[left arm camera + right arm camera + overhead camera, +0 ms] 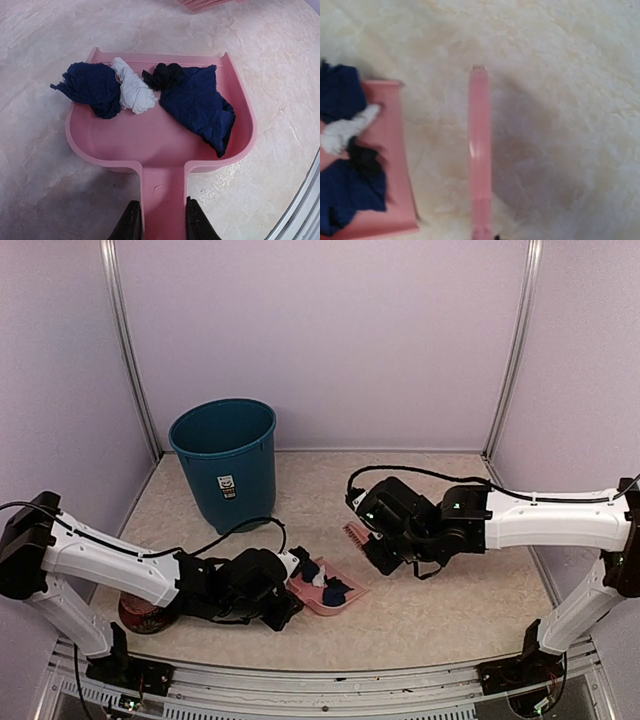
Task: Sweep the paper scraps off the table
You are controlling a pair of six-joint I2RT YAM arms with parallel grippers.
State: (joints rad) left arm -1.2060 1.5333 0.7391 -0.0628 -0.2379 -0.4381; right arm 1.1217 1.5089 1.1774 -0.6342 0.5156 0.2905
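The left hand [162, 226] is closed partway onto the handle of the pink dustpan [150, 145], with one dark finger [131, 225] pressed to each side. At twelve o'clock from it, inside the pan, lie the paper scraps [197, 107]. A large dark blue one is on the right with a black one touching its far edge. A white twist is in the middle, and another dark blue wad at eleven o'clock hangs over the pan's left wall. Beige worktop [40, 165] shows all around the pan.

From above, the right hand [385, 555] hangs at about two o'clock from the pan, apart from it, jaws fully closed. It seems to grip the pink brush [479, 150], though its fingers barely show. A teal bin [225, 455] stands at eleven o'clock, well apart.
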